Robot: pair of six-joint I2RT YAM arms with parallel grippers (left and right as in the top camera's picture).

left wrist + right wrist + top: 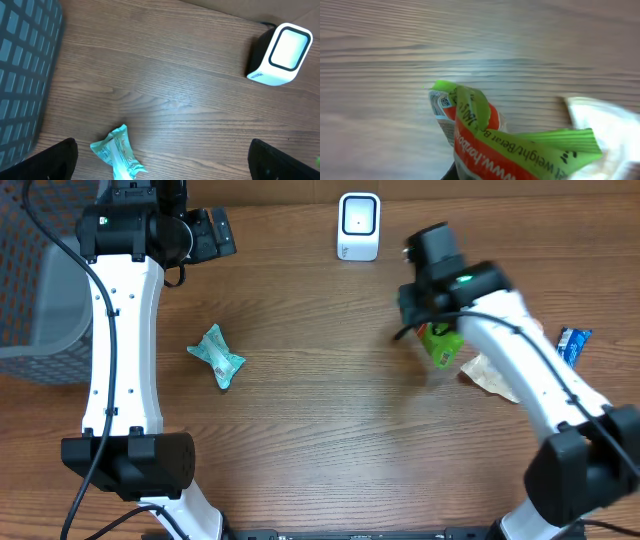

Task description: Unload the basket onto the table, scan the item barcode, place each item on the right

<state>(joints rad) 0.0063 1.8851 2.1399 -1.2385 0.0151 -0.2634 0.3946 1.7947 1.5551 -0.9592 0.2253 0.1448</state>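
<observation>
A green and orange snack packet (pixel 441 344) hangs above the table right of centre, and my right gripper (pixel 426 318) is shut on it. In the right wrist view the packet (pixel 515 142) fills the lower middle and hides the fingers. A small printed code (pixel 444 102) shows on its upper left flap. The white scanner (pixel 358 226) stands at the back centre, its window facing up, and appears again as the scanner (pixel 281 47). My left gripper (pixel 213 234) is open near the back left, its fingertips (pixel 64 159) wide apart above bare wood.
A teal packet (pixel 217 356) lies left of centre, close to my left gripper (pixel 162 167). A grey basket (pixel 40 290) stands at the far left. A crumpled pale wrapper (pixel 492 373) and a blue packet (pixel 573 344) lie at the right.
</observation>
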